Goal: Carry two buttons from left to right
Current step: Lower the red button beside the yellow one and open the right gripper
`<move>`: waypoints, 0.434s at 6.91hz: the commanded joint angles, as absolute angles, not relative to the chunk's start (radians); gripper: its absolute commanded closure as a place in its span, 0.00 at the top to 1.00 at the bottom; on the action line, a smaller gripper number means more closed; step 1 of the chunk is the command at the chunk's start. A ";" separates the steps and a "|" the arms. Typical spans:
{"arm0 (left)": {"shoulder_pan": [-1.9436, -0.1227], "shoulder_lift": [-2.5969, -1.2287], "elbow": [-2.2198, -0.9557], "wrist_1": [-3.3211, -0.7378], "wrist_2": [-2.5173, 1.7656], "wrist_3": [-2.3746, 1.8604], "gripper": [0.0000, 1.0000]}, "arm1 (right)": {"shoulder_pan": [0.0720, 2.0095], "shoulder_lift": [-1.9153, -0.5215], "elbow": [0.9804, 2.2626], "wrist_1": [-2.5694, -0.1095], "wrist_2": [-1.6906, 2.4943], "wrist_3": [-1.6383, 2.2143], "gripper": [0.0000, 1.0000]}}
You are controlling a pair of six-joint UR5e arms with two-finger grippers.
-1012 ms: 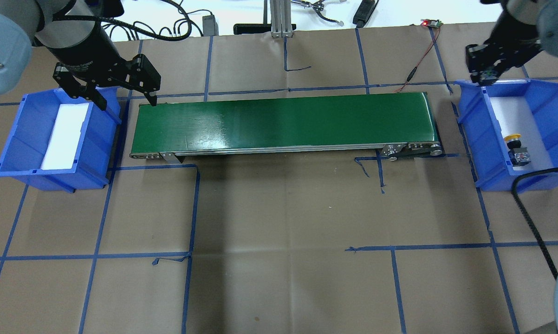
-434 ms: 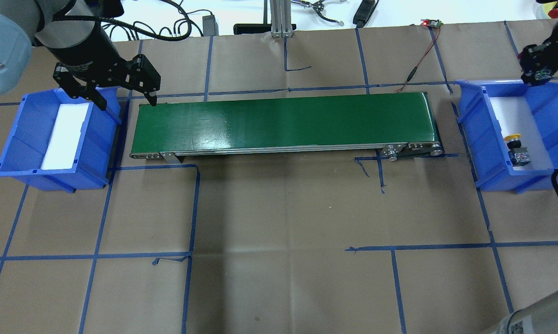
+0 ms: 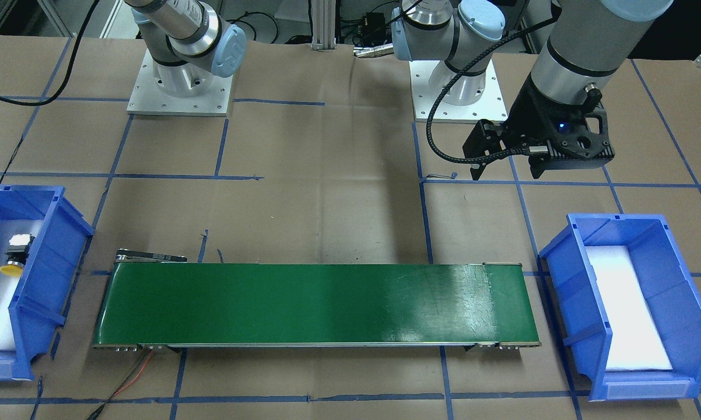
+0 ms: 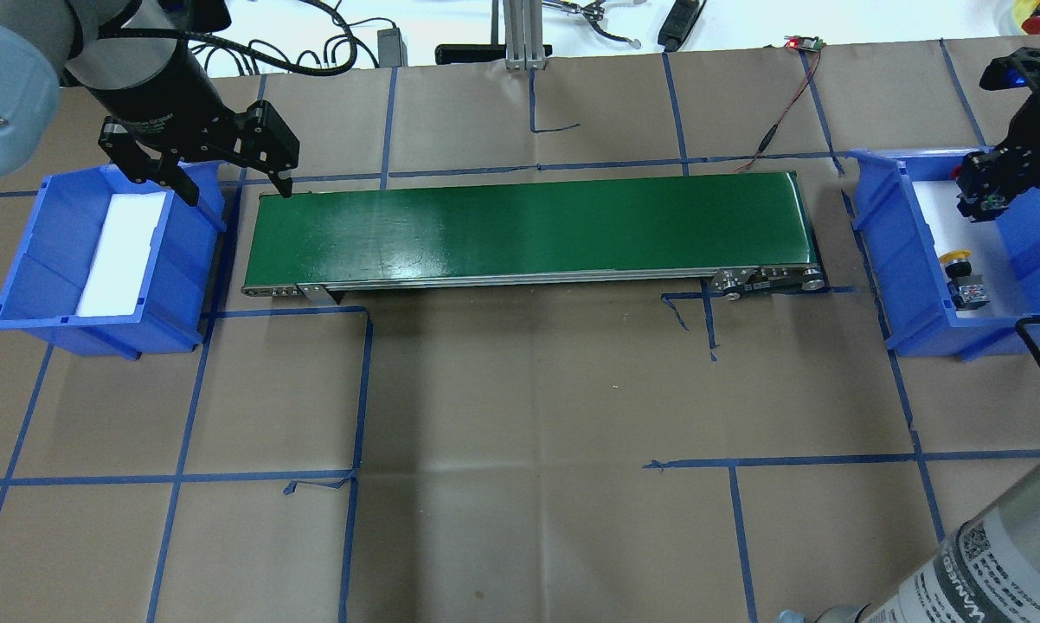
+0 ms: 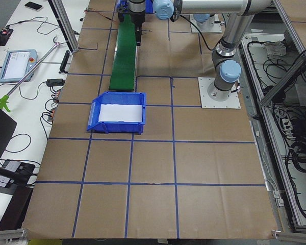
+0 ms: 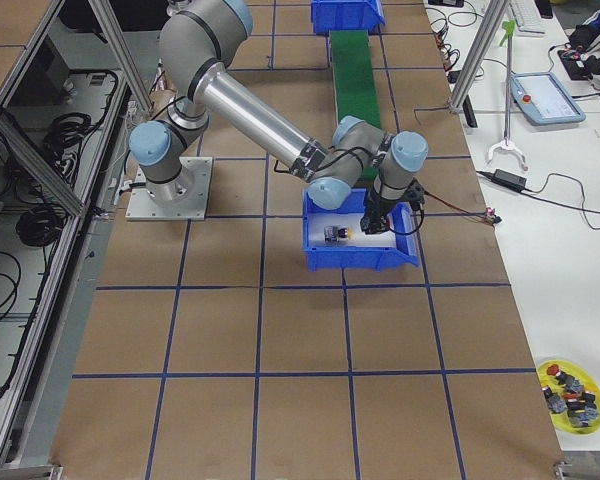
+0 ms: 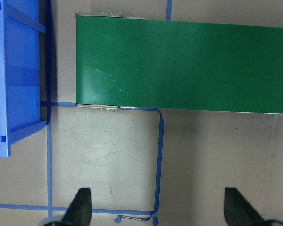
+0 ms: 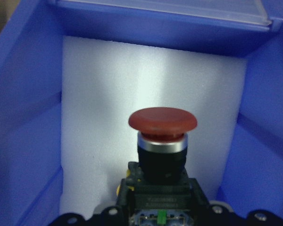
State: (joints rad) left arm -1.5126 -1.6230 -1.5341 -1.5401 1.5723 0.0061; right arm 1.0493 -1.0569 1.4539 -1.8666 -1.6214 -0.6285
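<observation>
1. Last step, I judge: the right tool [image 4: 980, 186], clamped on the red button [image 8: 162, 141], hangs over the right bin [image 4: 875, 227], where the yellow button [image 4: 961, 273] lies.
2. Next: lower and release clear of it.
3. The left tool [image 4: 239, 195] is apart, holding nothing.

A brown-papered table [image 4: 520, 389] gridded with blue tape [image 4: 139, 478] stands beside a cluttered white bench [image 5: 38, 46]

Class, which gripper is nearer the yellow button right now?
Right. The right gripper, holding the red button, hangs over the same bin as the yellow button, just beyond it; the left gripper is by the belt's far end.
</observation>
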 commanded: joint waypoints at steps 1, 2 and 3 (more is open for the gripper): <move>-1.513 -1.623 -1.534 -1.540 1.572 0.006 1.00 | 1.052 -1.032 1.476 -1.897 -1.621 -0.611 0.02; -1.513 -1.623 -1.534 -1.540 1.572 0.006 1.00 | 1.052 -1.017 1.476 -1.899 -1.621 -0.611 0.03; -1.514 -1.623 -1.534 -1.540 1.572 0.006 1.00 | 1.054 -1.003 1.474 -1.899 -1.621 -0.609 0.03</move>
State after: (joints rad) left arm -1.5127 -1.6230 -1.5340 -1.5401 1.5723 0.0061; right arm 1.0525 -1.0204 1.4740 -1.8968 -1.6214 -0.6115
